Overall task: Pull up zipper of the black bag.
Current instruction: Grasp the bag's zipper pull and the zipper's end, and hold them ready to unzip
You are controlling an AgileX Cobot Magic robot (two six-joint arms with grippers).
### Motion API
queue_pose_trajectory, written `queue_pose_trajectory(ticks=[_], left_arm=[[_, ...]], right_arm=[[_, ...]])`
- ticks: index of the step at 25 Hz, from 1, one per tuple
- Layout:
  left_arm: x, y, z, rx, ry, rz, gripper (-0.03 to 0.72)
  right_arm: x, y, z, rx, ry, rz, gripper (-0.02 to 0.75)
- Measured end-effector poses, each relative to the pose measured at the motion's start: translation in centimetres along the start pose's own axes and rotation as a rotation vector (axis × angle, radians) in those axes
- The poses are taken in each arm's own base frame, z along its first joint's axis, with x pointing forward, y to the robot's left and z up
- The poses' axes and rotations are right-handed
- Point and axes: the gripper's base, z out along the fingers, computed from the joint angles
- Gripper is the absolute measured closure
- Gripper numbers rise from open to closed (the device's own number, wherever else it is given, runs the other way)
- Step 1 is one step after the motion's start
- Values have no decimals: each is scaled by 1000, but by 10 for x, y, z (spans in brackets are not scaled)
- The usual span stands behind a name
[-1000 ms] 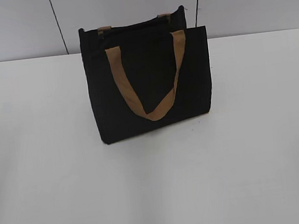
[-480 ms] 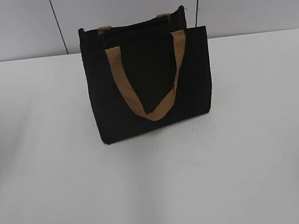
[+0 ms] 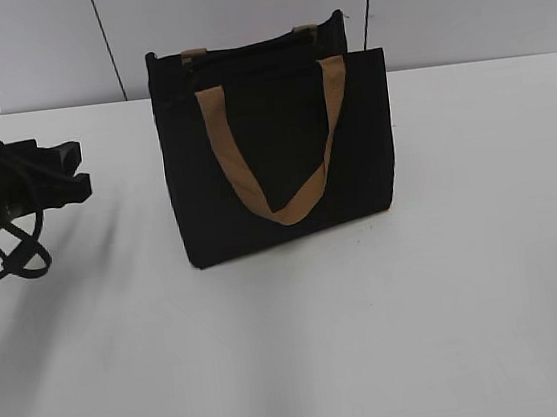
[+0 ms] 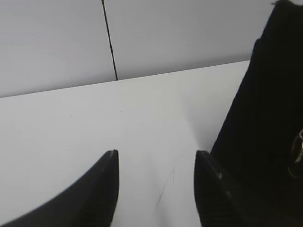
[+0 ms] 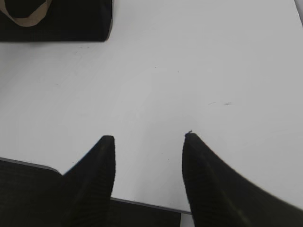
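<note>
The black bag point(image 3: 278, 158) stands upright at the middle of the white table, its tan strap handle point(image 3: 277, 153) hanging down the front. The dark zipper point(image 3: 241, 52) runs along the bag's top edge; no pull tab can be made out in the exterior view. In the left wrist view the bag's side point(image 4: 270, 113) fills the right, with a small shiny metal piece point(image 4: 298, 152) at the frame edge. My left gripper point(image 3: 75, 169) point(image 4: 156, 153) is open and empty, left of the bag and apart from it. My right gripper point(image 5: 149, 137) is open and empty, far from the bag point(image 5: 71, 21).
The white table point(image 3: 420, 303) stretches all round the bag. A grey panelled wall point(image 3: 236, 12) stands behind it. The right wrist view shows the table's near edge point(image 5: 142, 203) just below my right fingers.
My left arm has come into the exterior view from the left edge, towards the bag. The bag has not moved.
</note>
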Motion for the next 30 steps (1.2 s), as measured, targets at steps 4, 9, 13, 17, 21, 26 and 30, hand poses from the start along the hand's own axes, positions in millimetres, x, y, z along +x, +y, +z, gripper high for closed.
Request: queue_pose_trajectory(ticks=[4,9,13,17,21,26,30], left_arm=[[19,-5,12,22,-2,-48,307],[35,-27,18,239,-5,-21,307],[45,-35,25,305,16,-31,307],[50,-42,39,366,21,-21,312],[53,-48,50,407,21,-20,319],[52,-50,58,426,0,-25,320],[49,-51,59,431,-26,-40,324]], right_arm=[[0,0,0,0,0,0,380],[0,0,0,0,0,0,380],[0,0,0,0,0,18,380],[0,0,0,1,0,28,380],[0,0,0,1,1,30,380],[0,0,0,1,1,34,380],[0,0,0,4,2,40,380]])
